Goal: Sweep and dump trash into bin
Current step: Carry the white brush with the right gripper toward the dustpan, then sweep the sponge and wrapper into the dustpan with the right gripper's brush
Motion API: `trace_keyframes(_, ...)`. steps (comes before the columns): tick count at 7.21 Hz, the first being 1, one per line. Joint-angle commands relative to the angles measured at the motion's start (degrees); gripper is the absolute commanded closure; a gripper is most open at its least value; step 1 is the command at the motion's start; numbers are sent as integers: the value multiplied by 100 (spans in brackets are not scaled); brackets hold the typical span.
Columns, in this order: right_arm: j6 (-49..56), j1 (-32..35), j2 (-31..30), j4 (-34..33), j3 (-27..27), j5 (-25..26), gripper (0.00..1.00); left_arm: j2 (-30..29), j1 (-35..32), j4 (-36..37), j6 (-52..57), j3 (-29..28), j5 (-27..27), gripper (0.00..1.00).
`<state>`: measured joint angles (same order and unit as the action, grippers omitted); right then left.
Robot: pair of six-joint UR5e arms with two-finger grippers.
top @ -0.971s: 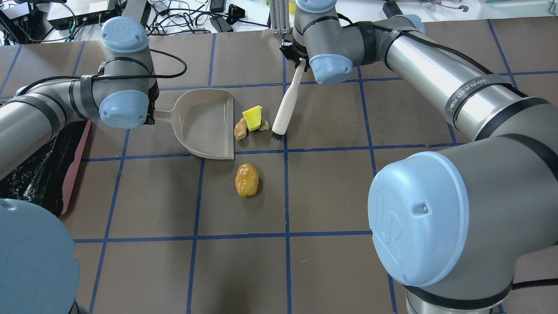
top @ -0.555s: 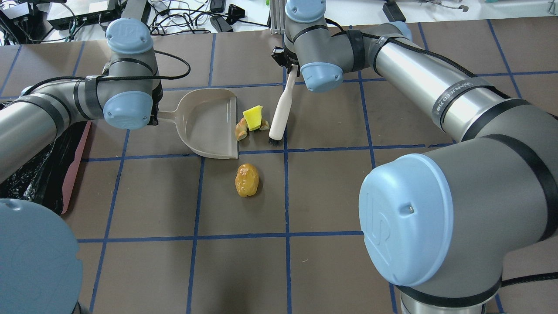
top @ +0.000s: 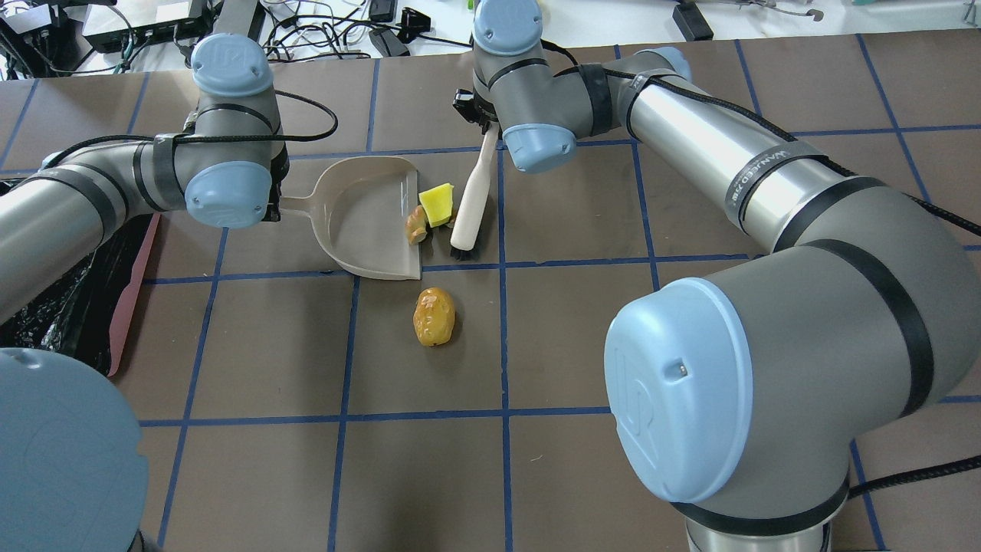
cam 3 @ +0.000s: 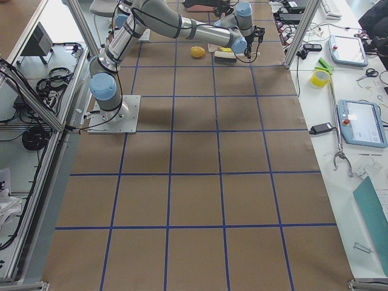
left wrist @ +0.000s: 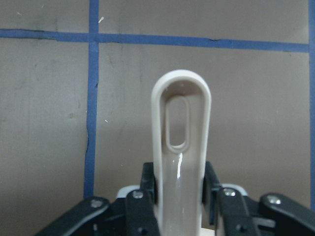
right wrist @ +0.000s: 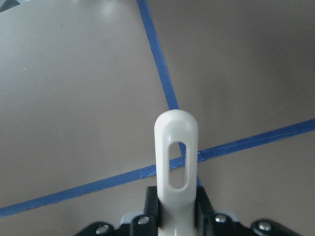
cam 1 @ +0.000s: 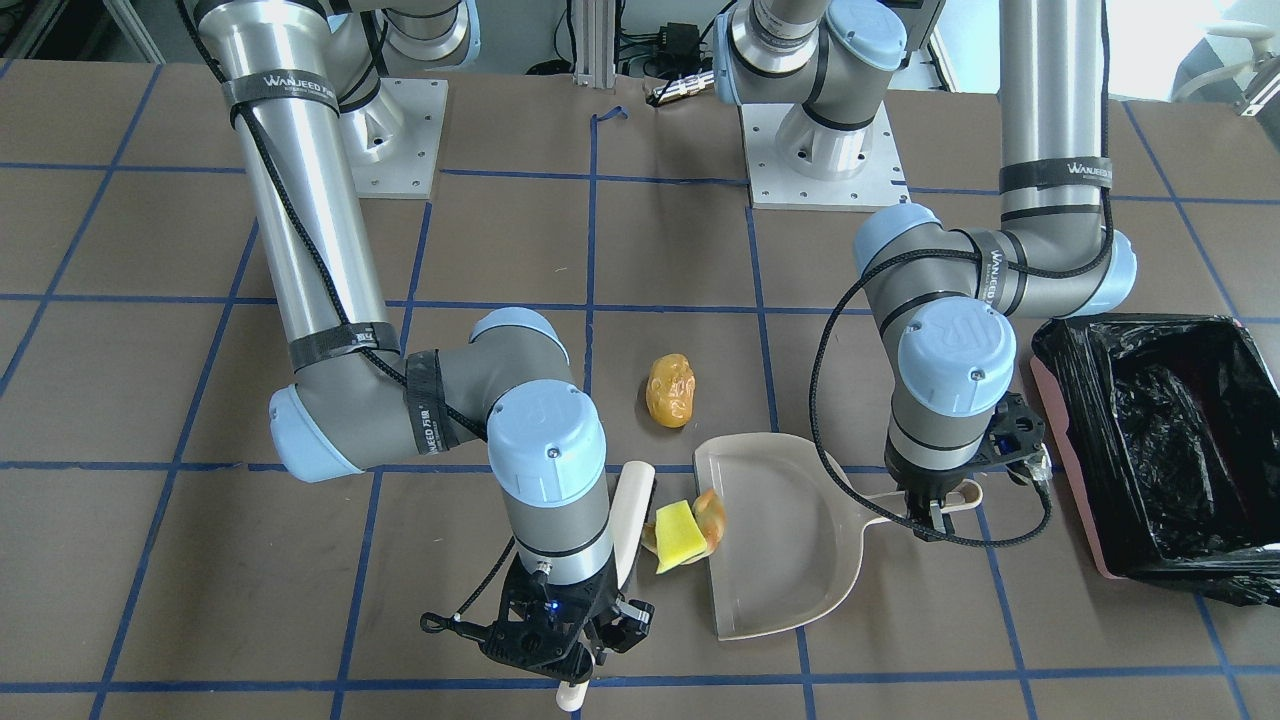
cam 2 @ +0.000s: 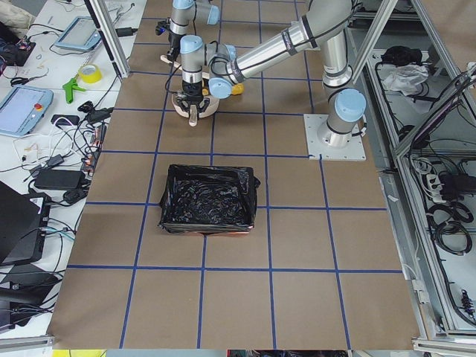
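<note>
- The left claw (left wrist: 179, 191) is clamped on the handle of the beige dustpan (top: 360, 222). In the left wrist view its fingers press both sides of the handle, and the looped end sticks out past them.
- The right claw (right wrist: 177, 206) is clamped on the white brush (top: 473, 192) just under the slotted end of its handle.
- In the overhead view the brush slants down from the upper middle of the frame, with its black bristles on the desk (top: 582, 330) by a blue tape line.
- The yellow-green block (top: 437, 205) lies between the brush and the open lip of the dustpan, close against both. Whether the brush touches it cannot be told.
- The orange-cream peel (top: 416, 225) sits at the dustpan's lip, partly over its edge and touching the block.
- The dustpan lies flat, its mouth toward the frame's middle and its handle toward the left.
- The amber wad (top: 434, 316) lies alone on the desk, below the dustpan's lower corner and apart from it.
- The bin (cam 1: 1160, 450), pink-sided and lined with black plastic, stands at the right edge of the front-facing view, near the left claw. No scrap can be made out in it.
</note>
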<state>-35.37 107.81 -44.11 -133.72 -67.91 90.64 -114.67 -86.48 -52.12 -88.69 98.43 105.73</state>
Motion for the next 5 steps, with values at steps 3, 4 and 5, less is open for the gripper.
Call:
trace_keyframes(3, -848, 415, 428, 4, 698, -11, 100, -2, -1, 0, 19, -8, 0, 100)
trace_keyframes(4, -901, 504, 481, 13, 822, -11, 100, -2, -1, 0, 19, -8, -9, 100)
trace_keyframes(5, -1006, 583, 456, 22, 841, -11, 100, -11, -1, 0, 10, -8, -9, 100)
